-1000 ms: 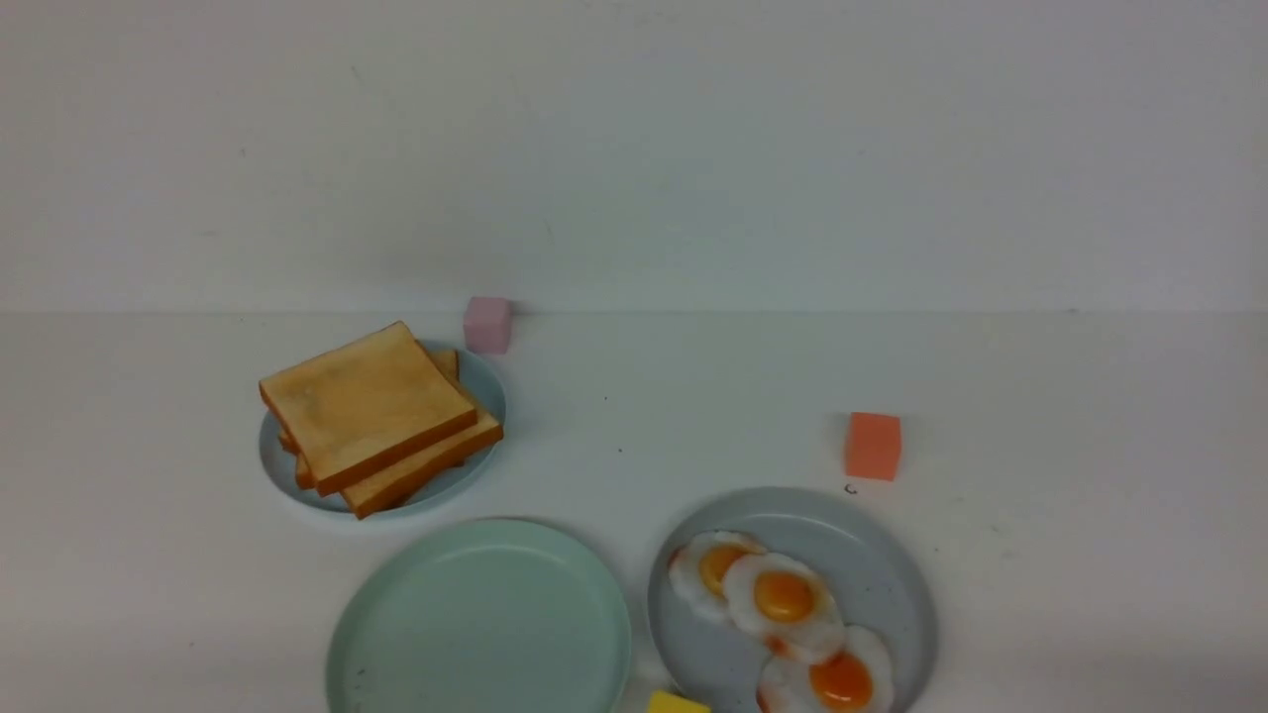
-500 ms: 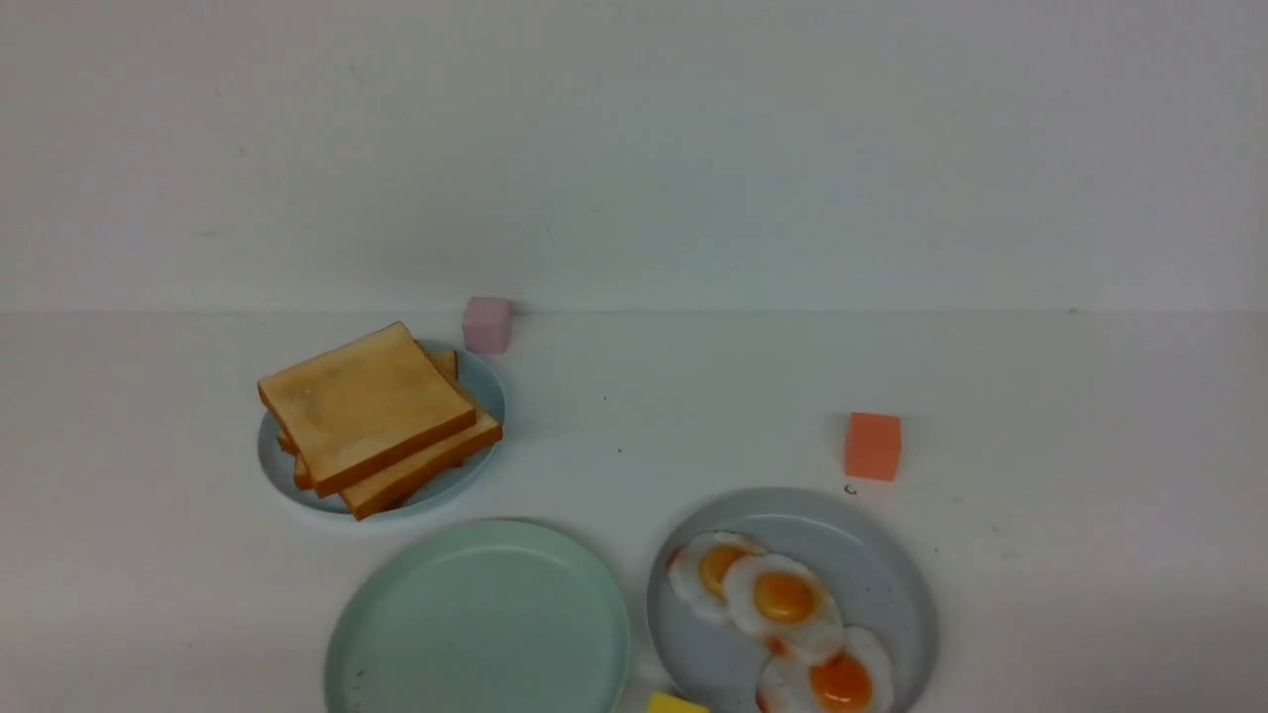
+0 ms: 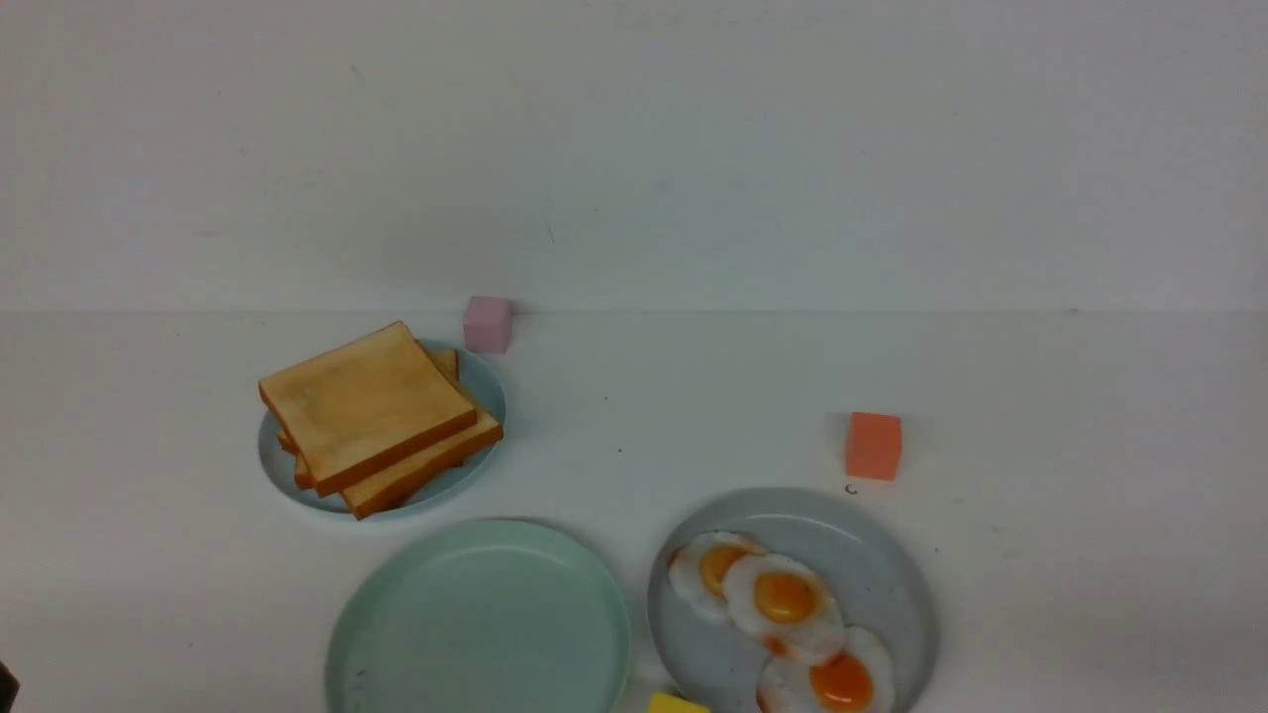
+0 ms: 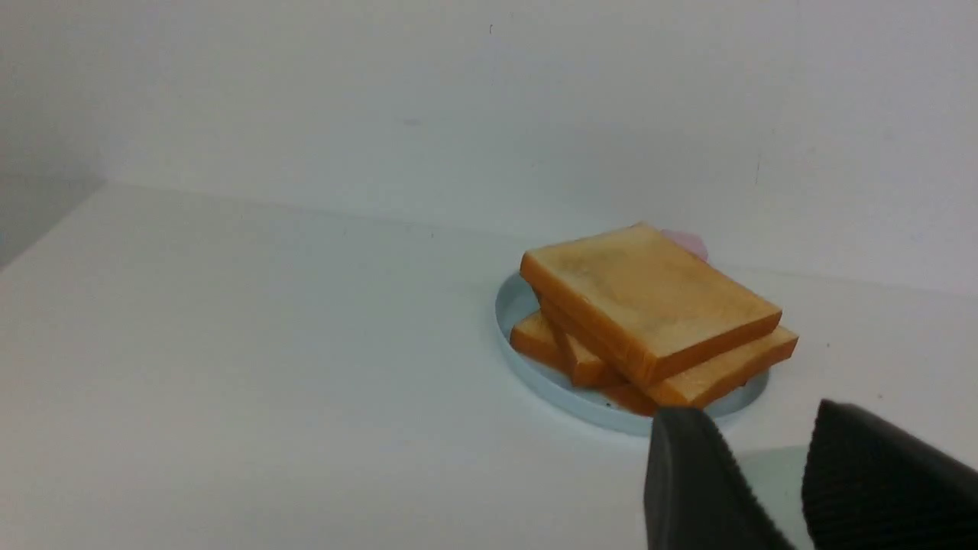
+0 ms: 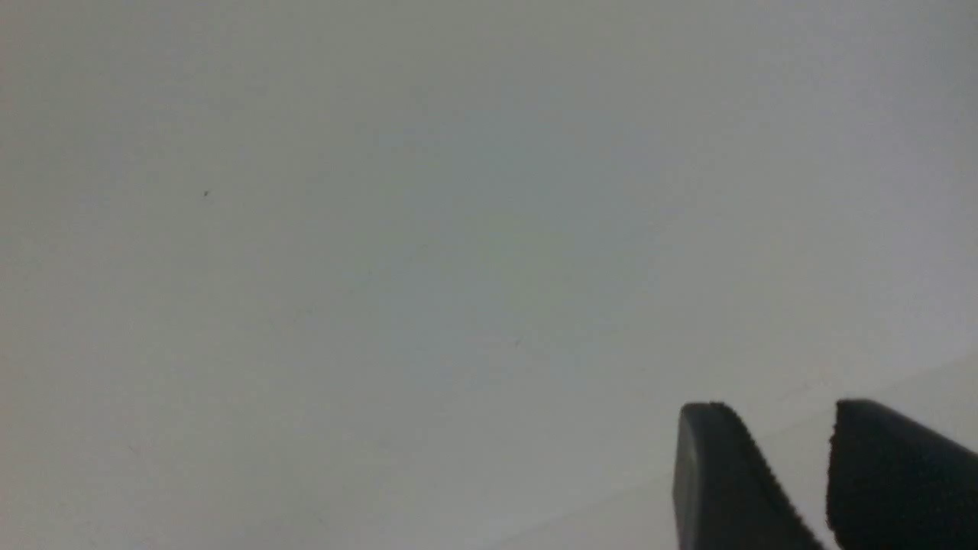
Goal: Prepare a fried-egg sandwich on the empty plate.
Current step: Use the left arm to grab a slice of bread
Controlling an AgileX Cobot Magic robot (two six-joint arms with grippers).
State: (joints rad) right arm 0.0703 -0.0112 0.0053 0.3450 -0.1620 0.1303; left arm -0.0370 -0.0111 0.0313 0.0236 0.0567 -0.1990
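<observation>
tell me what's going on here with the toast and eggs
Nothing is being handled yet: the left gripper and right gripper are both open and hold nothing. The toast slices lie stacked on the pale-blue plate, and three fried eggs lie on the grey-blue plate. The mint-green plate, meant for the fried-egg sandwich, is bare, so no sandwich has been started.

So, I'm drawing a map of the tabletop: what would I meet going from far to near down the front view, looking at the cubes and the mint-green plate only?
Pink cube → orange cube → mint-green plate → yellow cube, partly cut off
</observation>
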